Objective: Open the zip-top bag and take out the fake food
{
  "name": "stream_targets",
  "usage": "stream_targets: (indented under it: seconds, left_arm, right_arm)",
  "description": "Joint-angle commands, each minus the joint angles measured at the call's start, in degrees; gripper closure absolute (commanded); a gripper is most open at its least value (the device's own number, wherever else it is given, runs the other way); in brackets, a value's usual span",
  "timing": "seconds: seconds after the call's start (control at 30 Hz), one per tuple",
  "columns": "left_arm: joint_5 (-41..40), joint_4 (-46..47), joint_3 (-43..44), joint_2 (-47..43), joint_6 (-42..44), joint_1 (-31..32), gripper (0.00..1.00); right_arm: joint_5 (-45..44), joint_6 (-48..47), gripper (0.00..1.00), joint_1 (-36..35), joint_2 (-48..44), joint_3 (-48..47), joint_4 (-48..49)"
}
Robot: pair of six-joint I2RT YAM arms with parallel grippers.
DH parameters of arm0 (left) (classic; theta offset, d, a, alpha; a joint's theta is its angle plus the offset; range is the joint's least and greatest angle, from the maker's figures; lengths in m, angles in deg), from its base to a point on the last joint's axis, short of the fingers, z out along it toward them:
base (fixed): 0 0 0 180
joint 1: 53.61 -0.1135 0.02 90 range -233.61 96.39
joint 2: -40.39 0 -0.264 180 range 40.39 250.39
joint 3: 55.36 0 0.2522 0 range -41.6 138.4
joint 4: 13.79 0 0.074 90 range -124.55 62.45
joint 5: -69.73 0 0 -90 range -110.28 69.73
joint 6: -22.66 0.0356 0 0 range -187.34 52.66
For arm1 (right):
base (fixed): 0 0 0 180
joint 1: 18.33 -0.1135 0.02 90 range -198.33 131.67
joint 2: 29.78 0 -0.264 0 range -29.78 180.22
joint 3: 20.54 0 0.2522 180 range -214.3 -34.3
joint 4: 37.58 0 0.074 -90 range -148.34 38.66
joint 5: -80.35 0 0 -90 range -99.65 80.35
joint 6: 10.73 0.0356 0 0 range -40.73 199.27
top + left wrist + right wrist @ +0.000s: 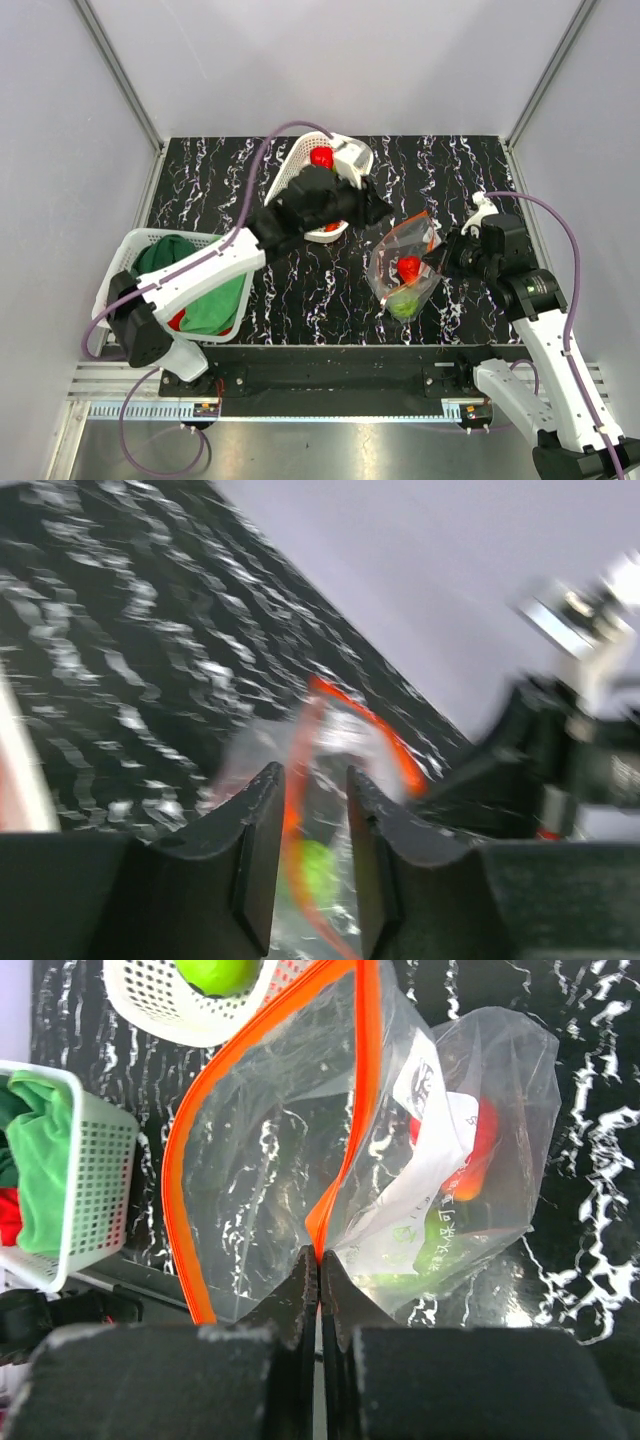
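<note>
Orange-rimmed bag (390, 250) lies right of centre on the table (300, 290), food (408, 268) inside. Right gripper (318, 1260) is clamped on its zip strip (345, 1140); left gripper (310, 810), slightly parted, is clear of the strip's other side.

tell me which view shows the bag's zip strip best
Right wrist: the zip strip runs sharp and close, mouth parted, pinched by the right gripper. Left wrist shows it blurred beyond the open left gripper; top external shows it only small.

bag (262, 1150) clear, orange zip | food (482, 1145) red+green | table (300, 290) blk/wht marble | baskets (112, 275) white
</note>
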Motion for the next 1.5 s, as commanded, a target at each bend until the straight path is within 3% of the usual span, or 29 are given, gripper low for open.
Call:
stream_targets:
  seconds: [0.0,0.1,0.27,0.47,0.6,0.77,0.93,1.0,1.13,1.3,1.47]
  left_arm:
    - [-7.1,-0.3,-2.3,2.2,0.7,6.5,0.68]
    - [-14.2,-3.0,-1.2,4.6,0.4,12.1,0.71]
    - [-22.4,-8.0,3.7,9.2,-2.0,15.2,0.73]
    - [-24.8,-11.9,6.3,14.0,-5.8,15.9,0.69]
    - [-26.8,-12.9,5.5,13.6,-6.2,15.7,0.67]
    - [-27.0,-14.9,6.1,13.4,-5.4,15.8,0.64]
    - [-26.6,-15.9,5.6,14.9,-5.7,15.8,0.49]
    - [-25.7,-16.1,5.7,16.5,-5.9,15.6,0.48]
    - [-24.0,-14.4,6.1,19.4,-6.7,14.8,0.48]
    - [-19.7,-7.6,6.0,22.5,-6.9,14.4,0.6]
    - [-16.2,-4.5,6.6,26.6,-9.0,13.9,0.59]
  right_arm:
    - [4.8,0.8,1.0,-0.2,0.0,-0.5,3.7]
    - [6.5,2.0,1.0,-0.2,0.0,-0.3,4.1]
    - [7.0,3.7,1.0,-0.2,-0.7,0.1,4.4]
    - [6.6,7.3,1.0,-0.2,-1.6,1.3,4.5]
    - [11.5,12.1,1.0,-0.2,-1.7,2.8,8.3]
    - [13.5,16.0,1.0,-0.2,-1.5,2.5,11.8]
    - [12.2,16.3,1.0,-0.2,-1.9,3.4,12.0]
    - [11.4,16.6,1.0,-0.1,-2.2,5.5,11.9]
    - [11.2,17.0,1.0,-0.2,-3.0,8.2,11.8]
    - [8.2,15.9,1.0,-0.2,-4.8,8.4,9.2]
    - [3.6,13.9,1.0,-0.2,-5.2,5.9,4.6]
